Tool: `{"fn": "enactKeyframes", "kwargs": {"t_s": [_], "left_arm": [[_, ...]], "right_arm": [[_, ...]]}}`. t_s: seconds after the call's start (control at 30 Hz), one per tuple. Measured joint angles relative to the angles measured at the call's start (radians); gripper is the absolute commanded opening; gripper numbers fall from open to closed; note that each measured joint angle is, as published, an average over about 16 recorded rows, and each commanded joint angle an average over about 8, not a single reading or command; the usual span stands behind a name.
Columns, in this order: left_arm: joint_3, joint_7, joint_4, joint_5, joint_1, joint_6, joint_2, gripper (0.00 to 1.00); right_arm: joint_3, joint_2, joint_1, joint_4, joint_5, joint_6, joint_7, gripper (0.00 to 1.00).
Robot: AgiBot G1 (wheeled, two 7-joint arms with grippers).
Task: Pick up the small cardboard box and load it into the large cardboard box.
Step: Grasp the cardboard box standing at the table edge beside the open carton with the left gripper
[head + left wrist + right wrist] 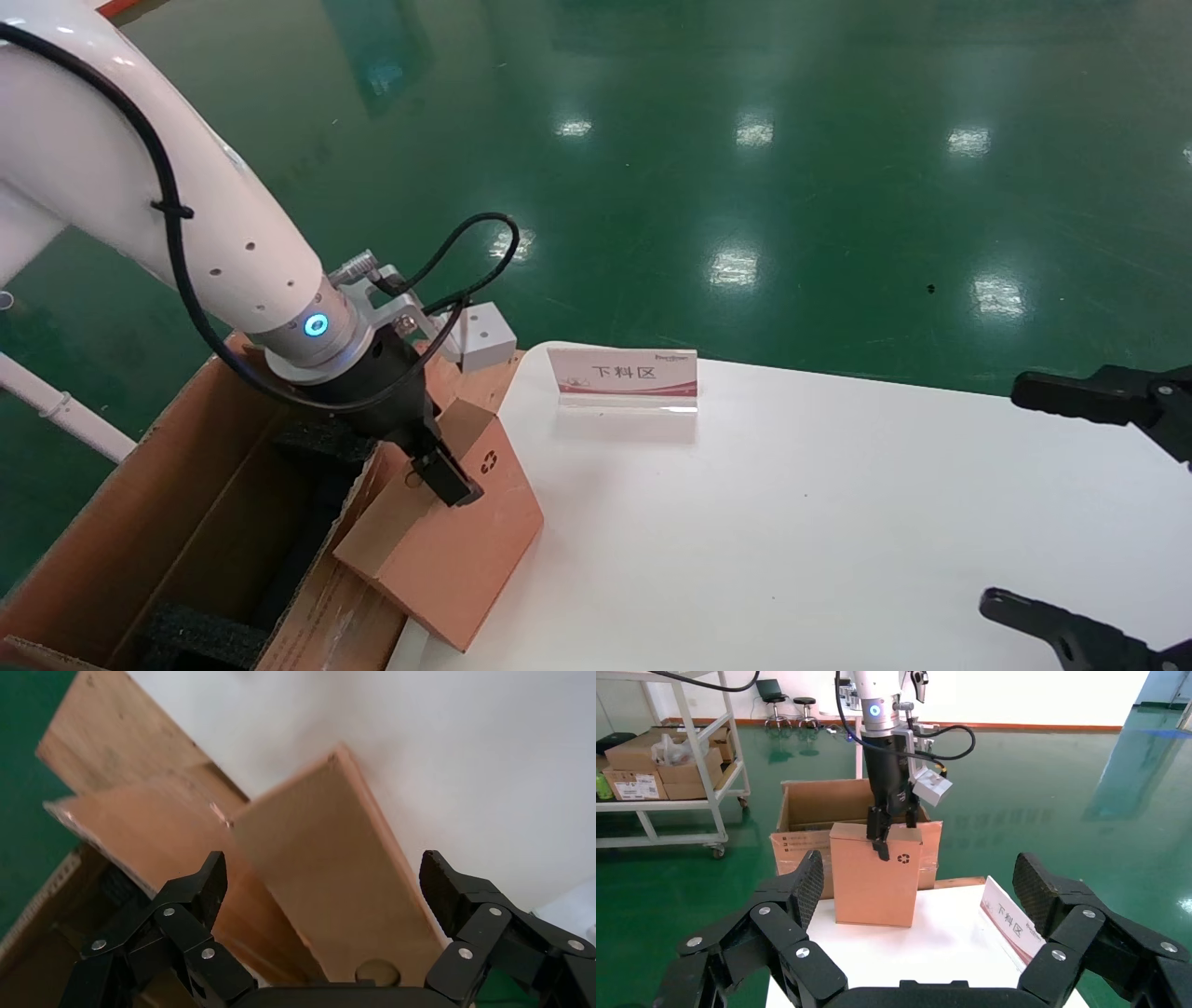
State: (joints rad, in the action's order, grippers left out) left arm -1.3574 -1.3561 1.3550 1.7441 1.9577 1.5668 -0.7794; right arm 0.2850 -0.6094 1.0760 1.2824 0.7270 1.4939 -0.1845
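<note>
Small cardboard box on table, right of large cardboard box

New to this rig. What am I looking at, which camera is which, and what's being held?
It is a two-armed robot. One picture comes from its head, looking down; the other two come from cameras on each wrist. The left hand straddles the top edge of the small cardboard box, which stands upright on the white table beside the large cardboard box. Whether its fingers are pressing the carton is unclear. A small sign card also stands on the table. The right hand is open and idle over the table's right side.
</note>
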Motion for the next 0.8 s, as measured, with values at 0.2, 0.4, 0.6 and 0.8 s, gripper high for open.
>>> {"fn": "enactKeyframes", "kwargs": {"t_s": [0.2, 0.4, 0.6, 0.8], "left_arm": [[-0.072, -0.033, 0.002, 0.003, 0.029, -0.010, -0.011, 1.00], [-0.108, -0.049, 0.004, 0.016, 0.043, -0.019, -0.018, 1.00], [-0.115, -0.052, 0.005, 0.022, 0.045, -0.021, -0.020, 0.93], [-0.107, -0.050, 0.005, 0.018, 0.042, -0.020, -0.018, 0.18]], "right_arm": [[0.000, 0.000, 0.000, 0.000, 0.000, 0.000, 0.000, 1.00], [0.000, 0.000, 0.000, 0.000, 0.000, 0.000, 0.000, 1.00], [0.000, 0.000, 0.000, 0.000, 0.000, -0.001, 0.000, 1.00], [0.000, 0.000, 0.000, 0.000, 0.000, -0.001, 0.000, 0.56]]}}
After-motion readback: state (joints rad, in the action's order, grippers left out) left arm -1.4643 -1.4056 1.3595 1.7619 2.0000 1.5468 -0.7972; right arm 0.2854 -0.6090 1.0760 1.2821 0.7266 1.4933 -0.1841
